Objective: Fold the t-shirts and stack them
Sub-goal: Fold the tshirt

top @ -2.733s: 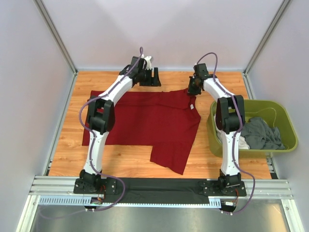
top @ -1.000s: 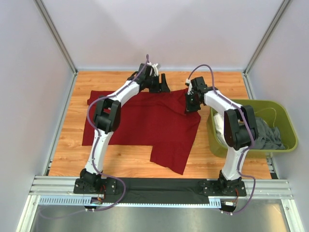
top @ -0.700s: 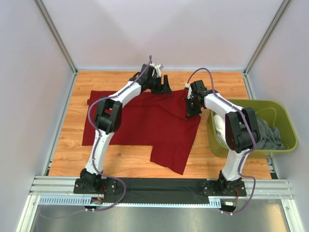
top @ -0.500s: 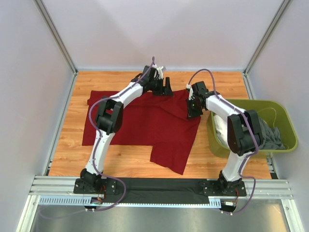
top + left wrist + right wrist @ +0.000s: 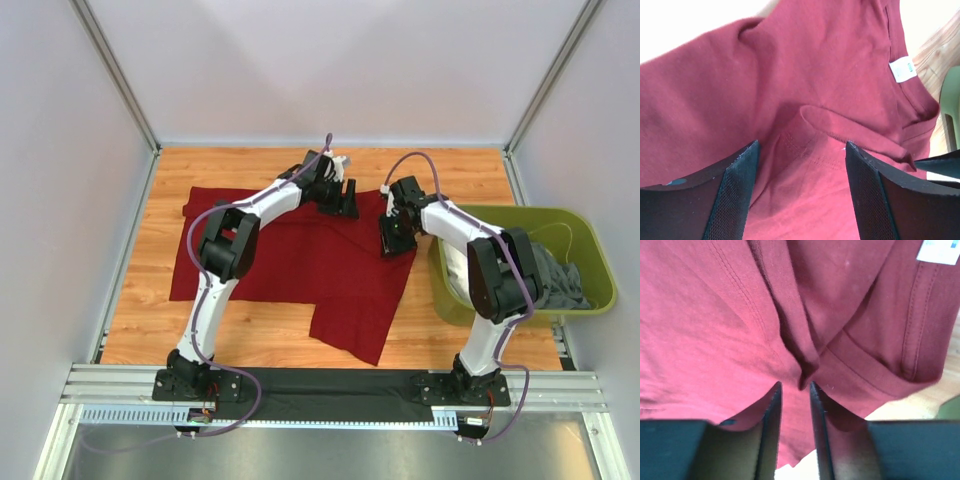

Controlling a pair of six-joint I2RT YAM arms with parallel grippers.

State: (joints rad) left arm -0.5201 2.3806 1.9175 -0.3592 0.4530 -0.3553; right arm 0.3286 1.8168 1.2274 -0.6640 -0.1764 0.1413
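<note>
A dark red t-shirt (image 5: 290, 250) lies spread on the wooden table, one sleeve hanging toward the near edge. Its white neck label (image 5: 903, 69) shows near the collar, also as the label (image 5: 939, 251) in the right wrist view. My left gripper (image 5: 347, 203) hovers open and wide over the shirt's far edge; only red cloth lies between the left gripper's jaws (image 5: 800, 146). My right gripper (image 5: 392, 242) is at the collar side. The right gripper (image 5: 795, 385) has its jaws a narrow gap apart, with a raised red fold at the tips, not pinched. A dark grey t-shirt (image 5: 552, 275) lies in the tub.
An olive-green plastic tub (image 5: 598, 262) stands at the right edge of the table, close to my right arm. Grey walls and metal posts enclose the table on three sides. Bare wood (image 5: 240, 335) shows in front of the shirt.
Both grippers have moved toward the middle and nearer over the red shirt. The right gripper, shut on cloth before, has parted its jaws, and the collar edge has been folded inward.
</note>
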